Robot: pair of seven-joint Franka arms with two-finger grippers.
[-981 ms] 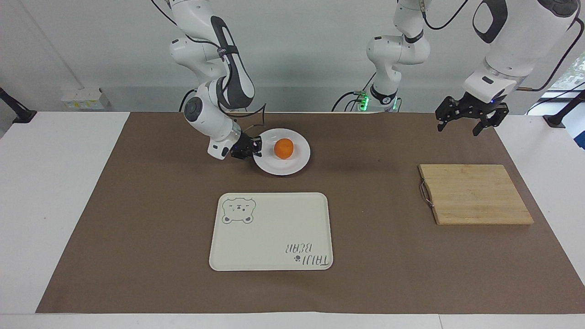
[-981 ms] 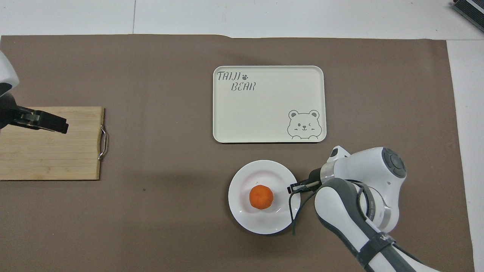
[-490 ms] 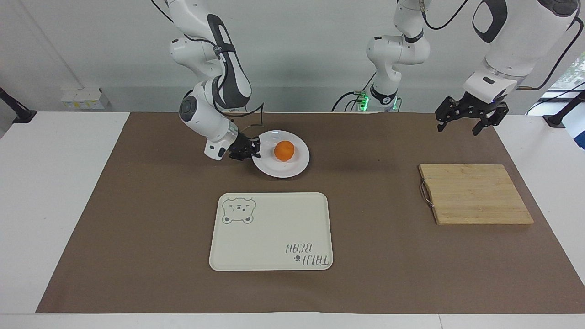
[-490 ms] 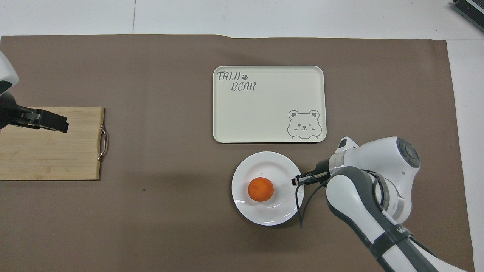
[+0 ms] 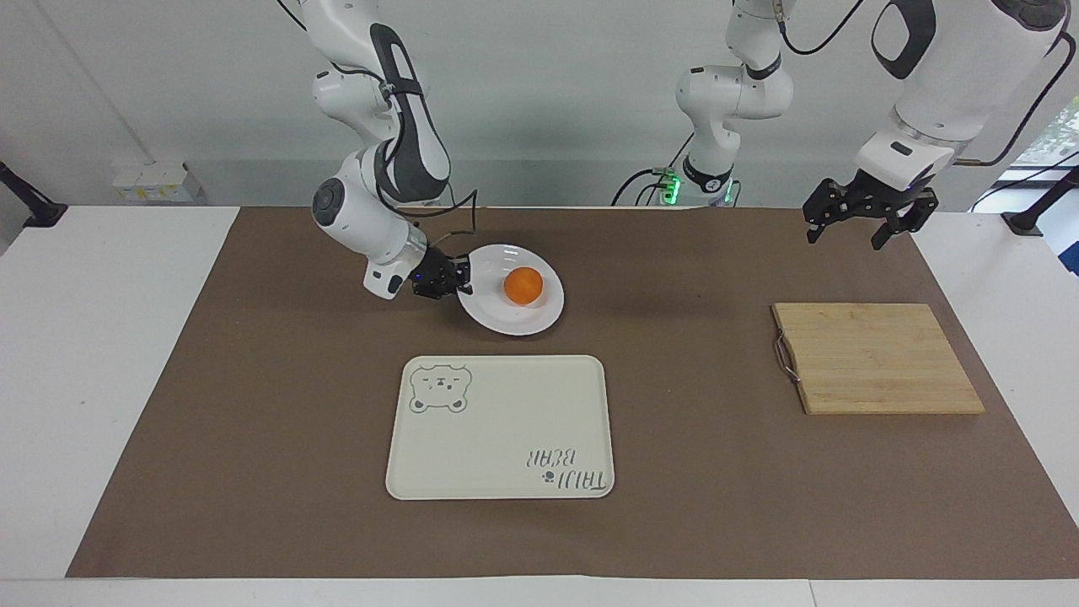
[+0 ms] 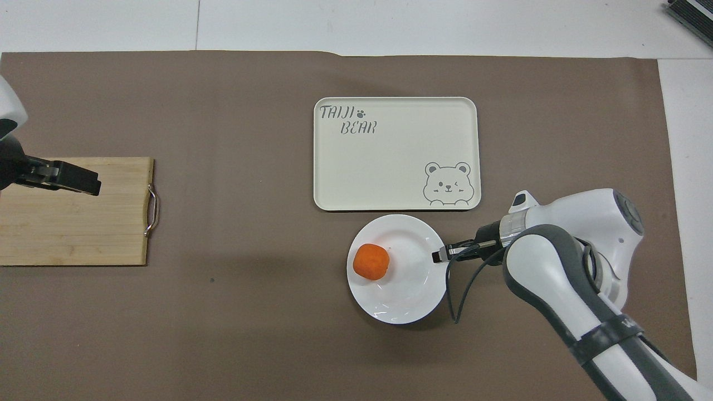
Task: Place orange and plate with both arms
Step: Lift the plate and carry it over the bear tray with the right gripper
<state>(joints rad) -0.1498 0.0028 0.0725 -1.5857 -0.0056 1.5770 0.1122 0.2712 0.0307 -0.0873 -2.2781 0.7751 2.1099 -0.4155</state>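
Nearest the robots: right gripper (image 5: 462, 278) (image 6: 440, 255) low at the plate (image 5: 493, 314) (image 6: 409, 303), clamped shut on its rim at the edge toward the right arm's end of the table. Plate tilted in the facing view, lifted off the brown mat (image 5: 253, 421) (image 6: 223, 334), shadow beneath it. Orange (image 5: 523, 286) (image 6: 371, 261) on the plate, sitting off-centre, toward the side away from the gripper. Plate's farther edge just short of the tray (image 5: 497, 426) (image 6: 390, 161), close to its bear corner; whether the two touch cannot be told.

Toward the left arm's end of the table: left gripper (image 5: 850, 231) (image 6: 92, 186) up in the air, fingers spread wide, holding nothing. In the overhead view, over the board (image 5: 877, 358) (image 6: 72, 223); in the facing view, clearly raised above the mat and well apart from the wood. Left arm waiting there.

Board lying flat on the mat, metal handle (image 5: 784, 354) (image 6: 151, 210) on the edge facing the middle of the table.

Farthest from the robots: cream tray, flat on the mat near the middle, nothing on it, bear drawing (image 5: 438, 388) (image 6: 447, 185) in the corner closest to the plate, lettering (image 5: 566, 470) (image 6: 348, 120) in the corner diagonally across.
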